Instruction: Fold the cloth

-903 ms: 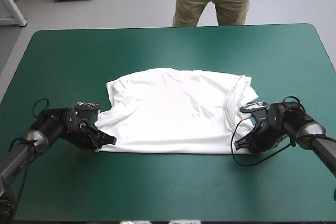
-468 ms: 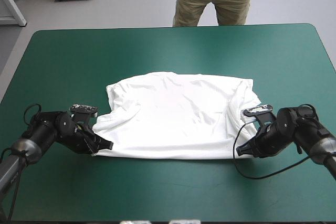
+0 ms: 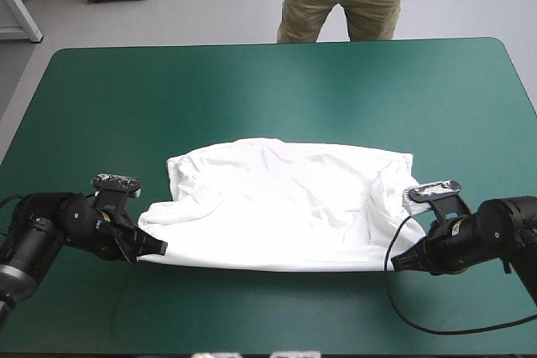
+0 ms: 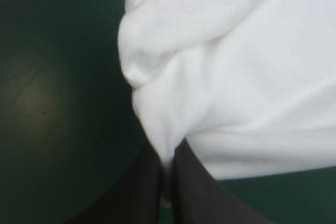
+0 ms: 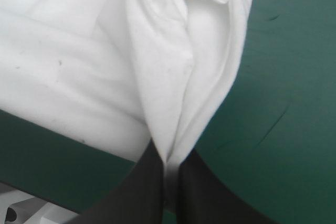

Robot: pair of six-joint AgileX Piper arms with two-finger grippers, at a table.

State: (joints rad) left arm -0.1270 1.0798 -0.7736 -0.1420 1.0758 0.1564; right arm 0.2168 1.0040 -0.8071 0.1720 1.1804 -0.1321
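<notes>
The white short-sleeved T-shirt [image 3: 277,203] has slid lower in frame; left fingers [image 4: 142,192] and right fingers [image 5: 147,192] pinch its corners, flattening it for folding.

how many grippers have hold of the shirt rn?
2. The left gripper pinches the T-shirt at its near-left corner; the right gripper pinches the near-right corner. Neither grip is hidden.

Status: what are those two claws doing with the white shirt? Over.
Left gripper shut on T-shirt, near-left corner. Right gripper shut on near-right corner. Near edge stretched between them. Nothing blocking.
</notes>
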